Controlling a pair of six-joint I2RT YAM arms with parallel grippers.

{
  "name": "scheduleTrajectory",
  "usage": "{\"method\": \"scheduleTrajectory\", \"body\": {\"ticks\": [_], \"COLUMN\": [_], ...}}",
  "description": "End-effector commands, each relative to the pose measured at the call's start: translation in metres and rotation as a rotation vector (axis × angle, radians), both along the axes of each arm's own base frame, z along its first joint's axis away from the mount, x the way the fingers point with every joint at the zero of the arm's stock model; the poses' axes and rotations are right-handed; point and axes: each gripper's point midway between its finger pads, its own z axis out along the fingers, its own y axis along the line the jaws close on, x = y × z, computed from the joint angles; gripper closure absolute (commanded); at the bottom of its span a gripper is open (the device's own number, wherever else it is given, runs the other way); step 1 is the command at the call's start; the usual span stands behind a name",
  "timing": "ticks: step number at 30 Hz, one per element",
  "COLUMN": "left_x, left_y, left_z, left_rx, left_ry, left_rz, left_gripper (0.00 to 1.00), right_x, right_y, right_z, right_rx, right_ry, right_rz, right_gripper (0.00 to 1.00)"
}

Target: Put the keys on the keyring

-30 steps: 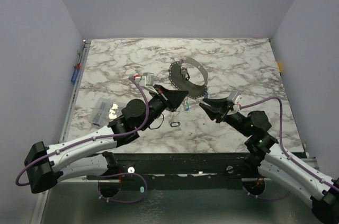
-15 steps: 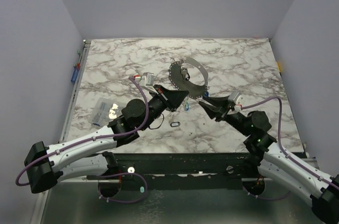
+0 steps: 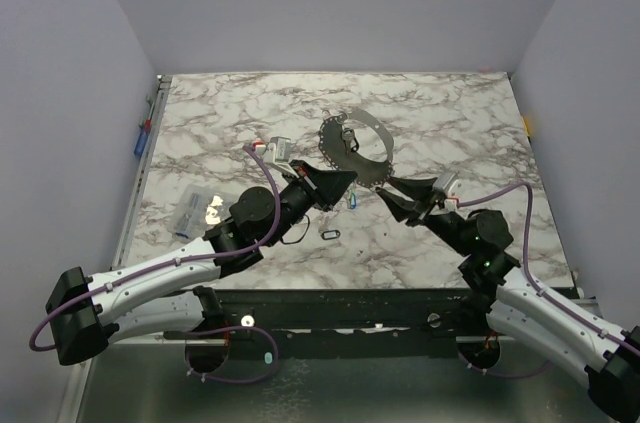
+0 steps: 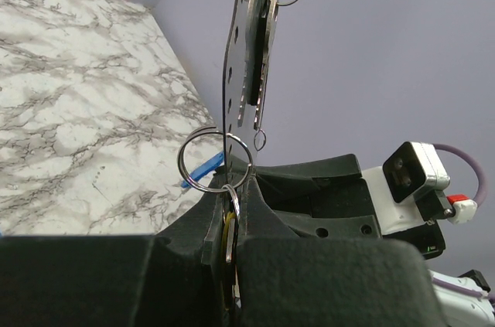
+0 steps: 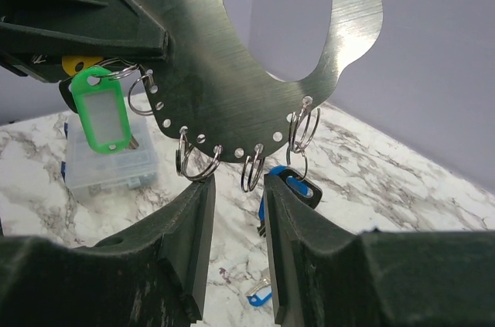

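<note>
Since the left hand [image 3: 348, 181] is pinching the keyring [image 5: 232, 72] upright over the bench [image 3: 450, 123], green-tagged key [image 5: 100, 110] already dangling off it, I'd drop the right hand [image 5: 240, 185], fingers spread and empty, slowly onto a small ring at the keyring's lower edge.

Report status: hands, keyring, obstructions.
Left hand shut on keyring, raised. Right hand open, close beside keyring's edge, blue key on table below. Nothing seen blocking.
</note>
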Motion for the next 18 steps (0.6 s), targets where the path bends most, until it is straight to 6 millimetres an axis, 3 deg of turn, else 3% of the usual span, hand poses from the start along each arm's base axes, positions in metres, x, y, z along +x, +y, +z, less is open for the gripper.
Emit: {"method": "scheduleTrajectory", "body": {"ticks": [1,18], "left_x": [-0.0086,-0.0089], "left_y": [0.0004,0.0000], "left_z": [0.0397,0.0375], "left_rx": [-0.099,-0.102], "left_ry": [-0.053,-0.047], "left_rz": [-0.037,-0.039], "left_gripper": [1.00,1.00], "right_x": [0.0019,0.0032], "right_y": [-0.0014,-0.0023], "right_z": [0.0074,0.0101], "right_rx": [0.011,0.009], "right_ry": [-0.039,-0.058], "right_rz": [-0.016,-0.026], "right_gripper": [0.60,0.68]}}
